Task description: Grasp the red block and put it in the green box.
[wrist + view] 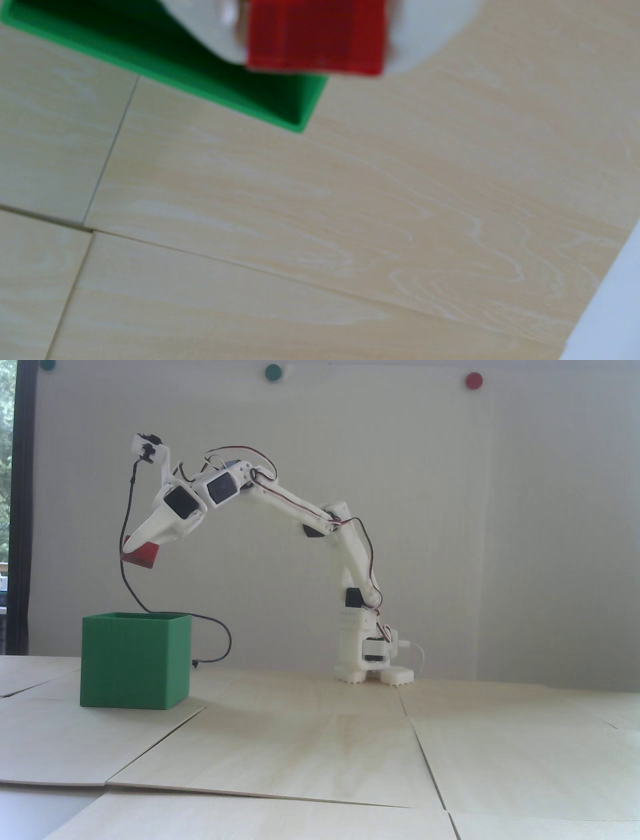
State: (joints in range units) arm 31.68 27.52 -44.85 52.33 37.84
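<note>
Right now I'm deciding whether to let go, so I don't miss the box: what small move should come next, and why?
Probably lower a little, then release. In the fixed view the pincer holds the red block well above the green box, within its opening's span. The wrist view shows the red block over the box's open inside, near a corner, so a high drop might clip a wall.
</note>
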